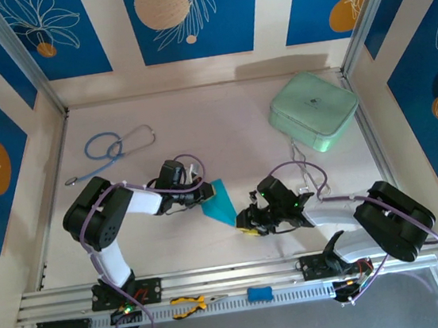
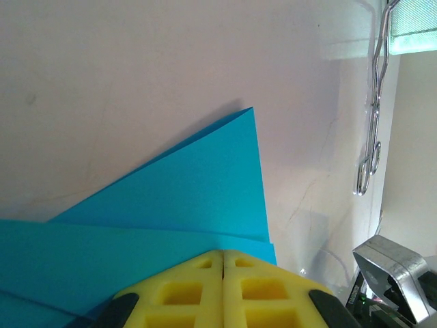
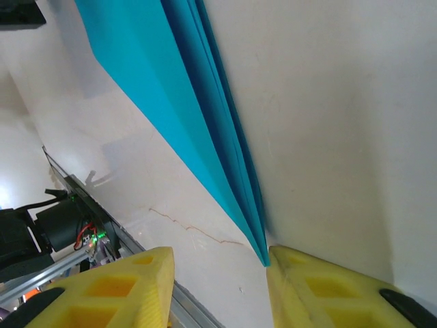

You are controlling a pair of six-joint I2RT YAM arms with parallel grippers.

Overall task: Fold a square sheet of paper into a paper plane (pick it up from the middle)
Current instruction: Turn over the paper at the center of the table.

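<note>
On the near rail, yellow-handled pliers and a small blue block are lying. Further in, mid-surface, the folded cyan sheet of paper is lying between the two arms. The left fingers are pressing together over its edge; whether they are pinching it I cannot tell. The right fingers are standing spread, the paper's pointed tip just touching one. At the back, a stethoscope and a mint-green case are resting well apart.

pale table, mint-green case, folded cyan paper (pointed) nearer, left of the case, stethoscope far left of it
</note>
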